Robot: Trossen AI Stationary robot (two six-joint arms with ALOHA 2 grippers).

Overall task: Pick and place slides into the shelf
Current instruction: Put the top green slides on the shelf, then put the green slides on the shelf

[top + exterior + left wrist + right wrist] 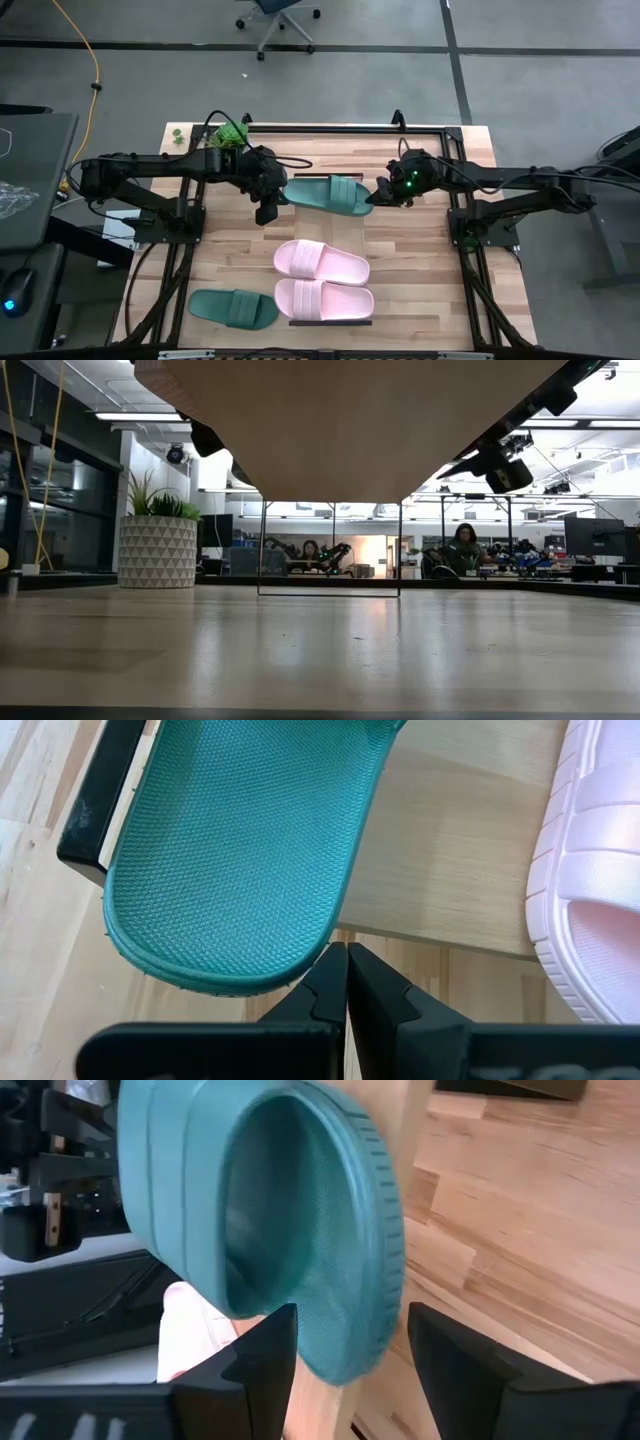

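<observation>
Loose teal slide: It lay flat on the table, left of the shelf and clear of it. I counted it as the one still to be fetched.

Left claw: Clenched on nothing. I had it parked just beside one end of the other teal slide, tips pointing at its rim, and I could not tell whether they touched.

Shelf: The long pale board ran away from me down the middle of the table, with bare wood showing between the slides.

Pink slides: Both sat on the board, one at the near end and its partner just behind, nearly touching. I judged those two done.

Far teal slide: It rested over the far end of the board, strap up, with one end overhanging the black frame corner (so probably not yet squared up).

Right claw: Partly open and closing, with its fingers spread to either side of that slide's other end. I saw no firm grasp.

Progress: Three of the four were on the board, as far as I could see. What remained was settling the far teal one and bringing over the loose one, which I judged would need the empty stretch of board.
</observation>
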